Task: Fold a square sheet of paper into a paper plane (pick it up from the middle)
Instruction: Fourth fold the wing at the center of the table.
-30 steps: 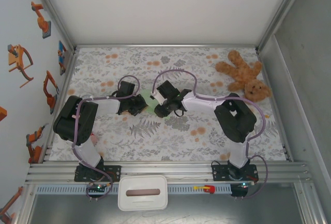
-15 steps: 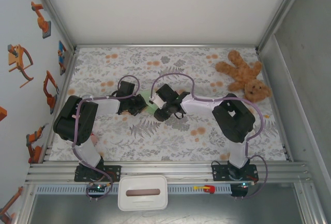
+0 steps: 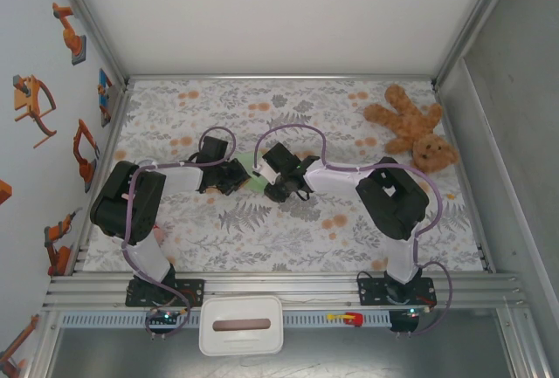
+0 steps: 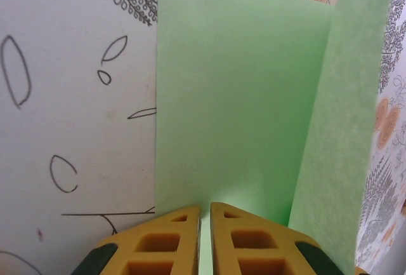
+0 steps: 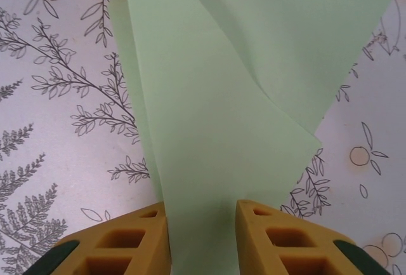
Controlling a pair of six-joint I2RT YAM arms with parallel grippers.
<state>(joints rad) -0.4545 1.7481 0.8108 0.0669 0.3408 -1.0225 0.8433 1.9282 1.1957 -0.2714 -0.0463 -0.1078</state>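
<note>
The pale mint-green sheet of paper [image 3: 256,183] lies folded between the two grippers at mid-table, mostly covered by them from above. My left gripper [image 3: 240,177] is shut on one edge of it; in the left wrist view the yellow fingertips [image 4: 184,221] pinch the paper [image 4: 241,97], and a flap [image 4: 346,129] stands up on the right. My right gripper [image 3: 269,184] faces it from the other side. Its jaws [image 5: 202,214] stand apart with the folded paper [image 5: 222,116] running between them, a diagonal fold edge crossing the sheet.
A brown teddy bear [image 3: 412,127] lies at the far right corner of the floral tablecloth [image 3: 288,238]. A white container [image 3: 241,325] sits below the near rail. Aluminium frame posts [image 3: 454,116] and walls bound the table.
The right gripper has shifted slightly left toward the left gripper, covering more of the green paper, and its jaws have narrowed. The left arm has not moved.
</note>
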